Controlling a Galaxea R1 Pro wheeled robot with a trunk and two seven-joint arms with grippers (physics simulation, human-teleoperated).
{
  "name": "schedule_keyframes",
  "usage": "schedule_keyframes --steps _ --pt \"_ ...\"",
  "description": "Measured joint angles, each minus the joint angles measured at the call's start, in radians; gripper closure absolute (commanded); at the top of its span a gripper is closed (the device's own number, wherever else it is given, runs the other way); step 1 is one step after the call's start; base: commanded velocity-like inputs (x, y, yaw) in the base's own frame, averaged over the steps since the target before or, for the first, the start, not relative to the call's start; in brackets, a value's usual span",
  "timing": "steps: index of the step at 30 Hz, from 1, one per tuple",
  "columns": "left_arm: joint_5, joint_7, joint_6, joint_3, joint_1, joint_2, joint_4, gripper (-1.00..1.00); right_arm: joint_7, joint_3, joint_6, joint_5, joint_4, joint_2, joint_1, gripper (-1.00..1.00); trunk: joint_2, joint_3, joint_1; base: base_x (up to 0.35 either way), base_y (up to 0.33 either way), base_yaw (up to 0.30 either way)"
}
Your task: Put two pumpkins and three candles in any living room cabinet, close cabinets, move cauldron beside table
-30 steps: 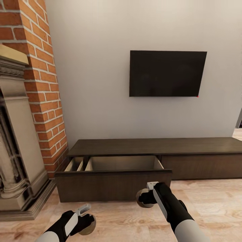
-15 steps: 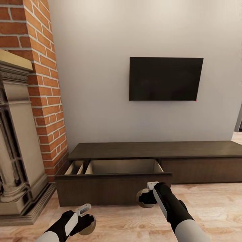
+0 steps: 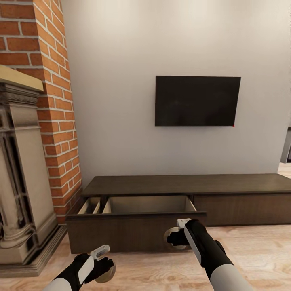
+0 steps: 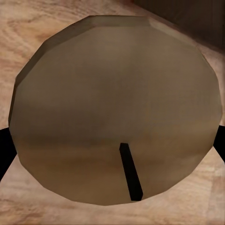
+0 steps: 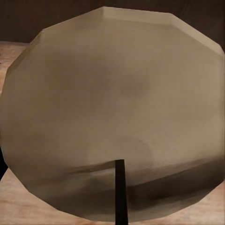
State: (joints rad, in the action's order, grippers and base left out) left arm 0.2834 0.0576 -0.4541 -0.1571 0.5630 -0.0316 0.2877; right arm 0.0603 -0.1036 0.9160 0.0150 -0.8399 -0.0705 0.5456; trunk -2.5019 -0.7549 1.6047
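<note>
At nine o'clock in the head view rises the brick fireplace (image 3: 30, 133), its stone surround running down to the wood floor (image 3: 258, 250). Low at seven o'clock, the left gripper (image 3: 106, 264) is pinched on a tan candle (image 3: 106, 271); the left wrist view shows that candle (image 4: 115, 110) round and wick-up, with dark fingers (image 4: 4, 150) against its sides. Straight ahead at six o'clock stands the cabinet (image 3: 182, 202), long and dark, with its left drawer (image 3: 137, 230) pulled out and the pale wood lining visible; the visible part of the drawer holds nothing, though its floor is hidden behind the front panel. Just in front of that panel, at five o'clock, the right gripper (image 3: 174, 237) is clamped on a second candle (image 3: 169, 236), which the right wrist view shows close-up (image 5: 112, 112). Above, at one o'clock, the black TV (image 3: 197, 101) hangs on the wall.

The step in hand looks to be the carrying of two candles to the open drawer. The next move calls for closing in, lifting each candle over the front panel, and letting go only once it is clear inside the lining. Pumpkins, a third candle, the cauldron and closing the drawer likely remain.
</note>
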Motion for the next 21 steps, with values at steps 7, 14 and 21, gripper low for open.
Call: schedule_keyframes --steps 7,14,21 --pt "-0.001 0.000 0.000 0.000 0.000 0.000 0.000 1.00 0.000 0.000 0.000 0.000 0.000 0.001 0.000 1.00 0.002 0.016 -0.003 0.000 0.000 0.000" --pt "0.000 0.000 0.000 0.000 0.000 0.000 0.000 1.00 0.001 0.000 0.013 0.000 0.000 0.001 0.000 1.00 0.030 0.029 -0.020 0.000 0.000 0.000" --pt "-0.001 0.000 0.000 0.000 0.000 -0.001 0.000 1.00 0.001 0.002 0.026 -0.001 0.000 0.001 0.001 1.00 0.079 0.040 -0.047 0.000 0.000 0.000"
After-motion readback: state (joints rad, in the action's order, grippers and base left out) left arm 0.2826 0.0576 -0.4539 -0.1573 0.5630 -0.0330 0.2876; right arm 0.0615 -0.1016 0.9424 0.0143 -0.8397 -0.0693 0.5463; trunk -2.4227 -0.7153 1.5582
